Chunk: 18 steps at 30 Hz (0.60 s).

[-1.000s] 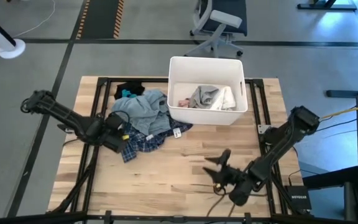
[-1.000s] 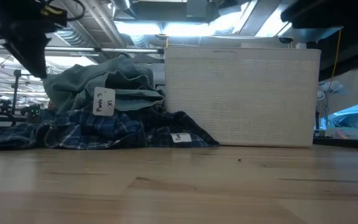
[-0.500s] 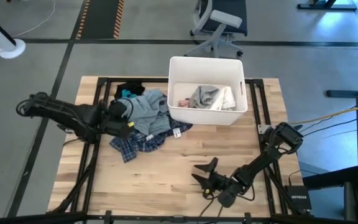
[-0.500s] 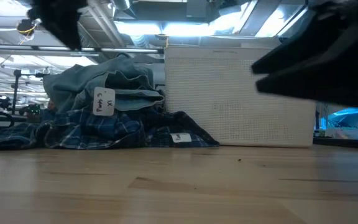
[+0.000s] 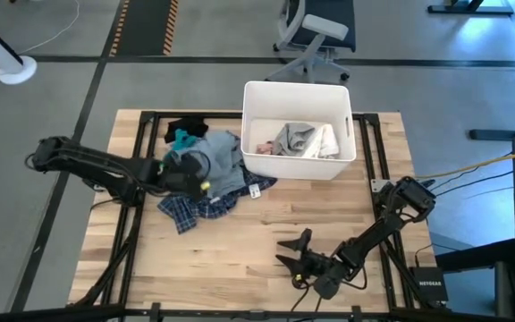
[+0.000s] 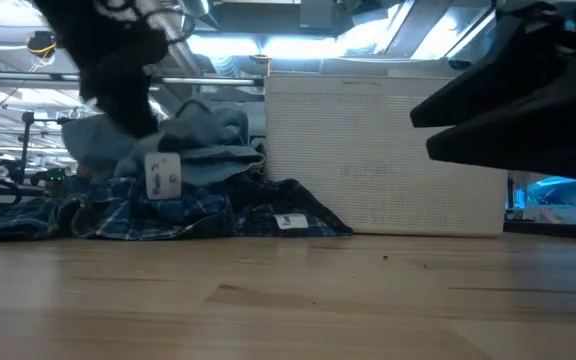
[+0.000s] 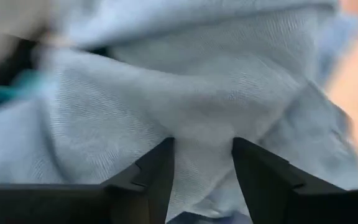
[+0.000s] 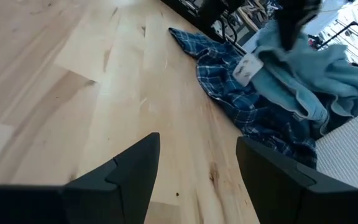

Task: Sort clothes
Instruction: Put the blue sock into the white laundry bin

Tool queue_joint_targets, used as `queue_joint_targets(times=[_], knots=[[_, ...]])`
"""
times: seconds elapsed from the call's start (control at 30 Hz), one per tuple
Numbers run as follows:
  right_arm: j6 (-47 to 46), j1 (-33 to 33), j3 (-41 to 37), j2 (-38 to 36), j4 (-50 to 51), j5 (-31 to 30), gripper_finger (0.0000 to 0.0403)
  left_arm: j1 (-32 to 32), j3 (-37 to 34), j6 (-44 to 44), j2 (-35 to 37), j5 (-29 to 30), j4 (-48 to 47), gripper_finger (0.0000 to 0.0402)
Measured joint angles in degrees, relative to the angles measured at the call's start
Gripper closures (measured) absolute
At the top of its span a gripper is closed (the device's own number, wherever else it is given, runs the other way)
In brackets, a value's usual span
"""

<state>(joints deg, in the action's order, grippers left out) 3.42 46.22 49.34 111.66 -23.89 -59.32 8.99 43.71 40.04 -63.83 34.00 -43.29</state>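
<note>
- The left end effector (image 5: 206, 175) sits on top of the heap of clothes (image 5: 206, 174), its fingers (image 7: 156, 173) spread with a fold of the light blue-grey garment (image 7: 185, 93) between them, not yet pinched.
- The heap lies on the tabletop (image 5: 257, 241) just beside the white bin (image 5: 298, 92), touching its near wall; the plaid shirt (image 5: 195, 206) is at the bottom, and the black (image 5: 186, 128) and teal (image 5: 181, 139) pieces at the far end.
- Risk: if the fingers close here, they may bite through to the layer beneath (the garments overlap closely), so two pieces could come up together and spoil the sort.
- Risk: a shallow pinch on loose fabric could slip, or a lift could drag the plaid shirt along.
- Orientation: the heap has no clear heading; its long axis runs roughly from the black piece toward the plaid corner, slanting alongside the bin. A white tag (image 6: 162, 176) hangs facing the low camera.
- The right end effector (image 5: 291, 252), fingers spread and empty, waits low over bare tabletop, well apart from the clothes.
</note>
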Motion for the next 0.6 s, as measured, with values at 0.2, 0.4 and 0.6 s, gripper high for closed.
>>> queue_joint_targets(times=[0.2, 0.4, 0.6], knots=[[-0.6, 0.4, 0.0, 0.0, -0.1, 0.4, 0.0171, 7.0, -13.5, 4.7, -1.2, -6.8, 22.4, 0.0245], [-1.6, 0.3, 0.0, 0.0, 0.0, 0.4, 0.0171, 13.2, -21.5, 9.0, -7.5, -8.2, 44.3, 0.0245], [-1.6, 0.3, 0.0, 0.0, 0.1, 0.4, 0.0171, 18.5, -20.4, 9.9, -17.5, -9.1, 54.2, 0.0245]])
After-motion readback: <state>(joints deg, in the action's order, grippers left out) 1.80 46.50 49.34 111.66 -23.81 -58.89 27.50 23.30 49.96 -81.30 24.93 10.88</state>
